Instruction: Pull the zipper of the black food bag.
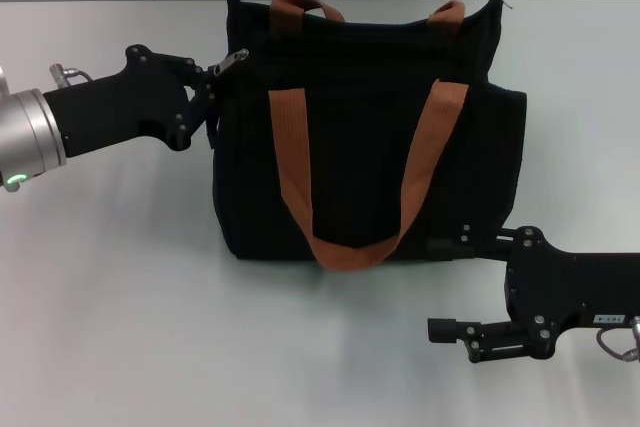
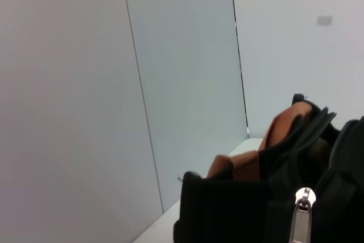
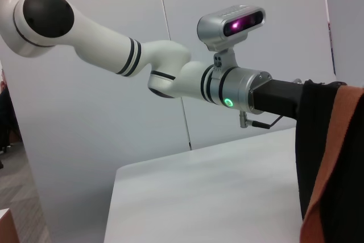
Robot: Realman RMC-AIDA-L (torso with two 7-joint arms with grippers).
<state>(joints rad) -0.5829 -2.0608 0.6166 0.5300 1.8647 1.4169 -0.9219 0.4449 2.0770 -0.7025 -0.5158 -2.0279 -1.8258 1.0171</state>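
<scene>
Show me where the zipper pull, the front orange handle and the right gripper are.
zipper pull (image 1: 236,59), head view, on the silver tab.
front orange handle (image 1: 352,250), head view, bottom of its loop.
right gripper (image 1: 447,288), head view, between its fingertips.

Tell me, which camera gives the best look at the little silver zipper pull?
The left wrist view: the zipper hangs large and close against the black food bag. The head view shows it only as a small tab at the bag's upper corner, by the left gripper. The right wrist view doesn't show it.
</scene>
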